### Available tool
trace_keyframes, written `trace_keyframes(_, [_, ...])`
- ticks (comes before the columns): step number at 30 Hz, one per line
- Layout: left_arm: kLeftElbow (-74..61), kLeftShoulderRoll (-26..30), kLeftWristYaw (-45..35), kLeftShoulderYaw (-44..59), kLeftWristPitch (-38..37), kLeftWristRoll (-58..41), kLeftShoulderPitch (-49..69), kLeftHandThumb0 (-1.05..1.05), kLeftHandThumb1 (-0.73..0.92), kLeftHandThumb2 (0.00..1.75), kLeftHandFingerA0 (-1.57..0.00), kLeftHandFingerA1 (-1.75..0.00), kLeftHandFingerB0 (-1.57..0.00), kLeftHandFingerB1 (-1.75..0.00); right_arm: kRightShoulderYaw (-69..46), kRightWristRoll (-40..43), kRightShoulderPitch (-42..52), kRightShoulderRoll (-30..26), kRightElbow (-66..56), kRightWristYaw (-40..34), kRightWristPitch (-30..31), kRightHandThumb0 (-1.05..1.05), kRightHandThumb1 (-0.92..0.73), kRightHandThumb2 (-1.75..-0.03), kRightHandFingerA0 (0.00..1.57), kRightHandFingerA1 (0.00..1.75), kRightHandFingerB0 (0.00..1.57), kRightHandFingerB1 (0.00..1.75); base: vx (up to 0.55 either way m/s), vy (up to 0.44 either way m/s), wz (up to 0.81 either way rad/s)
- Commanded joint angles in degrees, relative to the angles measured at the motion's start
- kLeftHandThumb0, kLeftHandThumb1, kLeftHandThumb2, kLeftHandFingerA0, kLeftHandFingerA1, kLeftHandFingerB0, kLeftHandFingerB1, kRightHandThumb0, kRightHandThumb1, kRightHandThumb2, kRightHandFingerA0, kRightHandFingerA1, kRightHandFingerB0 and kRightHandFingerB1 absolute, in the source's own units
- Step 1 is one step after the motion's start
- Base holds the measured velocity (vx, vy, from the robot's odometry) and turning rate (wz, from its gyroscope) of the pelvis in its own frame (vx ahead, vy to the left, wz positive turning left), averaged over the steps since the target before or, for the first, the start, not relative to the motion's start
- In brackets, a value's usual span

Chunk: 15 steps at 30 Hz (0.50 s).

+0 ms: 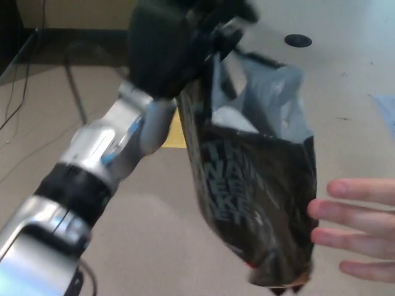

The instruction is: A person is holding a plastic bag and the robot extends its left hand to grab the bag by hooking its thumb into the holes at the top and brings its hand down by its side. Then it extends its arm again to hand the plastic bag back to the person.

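One arm shows, the left, entering from the lower left of the frame and rising diagonally to the upper middle, its silver forearm [105, 154] banded in black. At its end the black left hand [176, 46] sits at the top of the frame, blurred by motion, its fingers closed on the top of the bag [259, 197]; whether the thumb passes through a handle hole cannot be told. That bag is dark plastic with pale lettering on its side, too smeared to read, and it hangs from the hand down through the middle of the frame to the lower edge, tilted so that its bottom lies further right than its top. Its mouth gapes open at the upper right, showing a grey, lighter inner face [271, 98]. At the right edge, in the lower half, a person's hand [361, 228] comes in with fingers stretched flat towards the left; the fingertips lie just beside the bag's lower right side, and whether they touch it cannot be told. Behind everything is a plain beige floor [345, 92], with a round dark spot [299, 41] in the upper right. A yellow sheet [175, 132] peeks out between forearm and bag, mostly hidden. Thin cables [15, 102] trail over the floor at the left edge, and a dark strip runs along the top left below a tan wall [74, 12]. The right hand is out of view.
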Motion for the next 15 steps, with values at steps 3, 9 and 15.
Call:
trace_keyframes(3, [11.0,-6.8,-7.2,-1.2,4.7,0.7,-23.5,-0.26,0.42,0.86,-1.22,-1.35,-0.82,-0.82,-2.3,2.3,-2.5,-2.9,-0.5,1.5,0.6,-0.38,-0.69,-0.61,0.71,0.48,0.60,0.41,0.00,0.000,0.00])
trace_keyframes(9, [15.5,-7.7,-8.3,-0.6,2.5,-0.7,-28.6,-0.26,0.63,0.59,-0.98,-1.62,-0.86,-0.67,-1.9,1.6,-2.3,-2.9,-0.3,1.2,0.1,-0.38,-0.70,-0.61,0.71,0.47,0.61,0.41,0.00,0.000,0.00])
trace_keyframes(15, [16.5,-6.4,-8.4,-0.5,2.5,-0.7,-29.8,-0.28,0.66,0.60,-1.00,-1.60,-0.86,-0.59,-1.7,1.6,-1.5,-2.2,-0.3,1.9,0.6,-0.38,-0.70,-0.61,0.71,0.47,0.60,0.41,0.00,0.000,0.00])
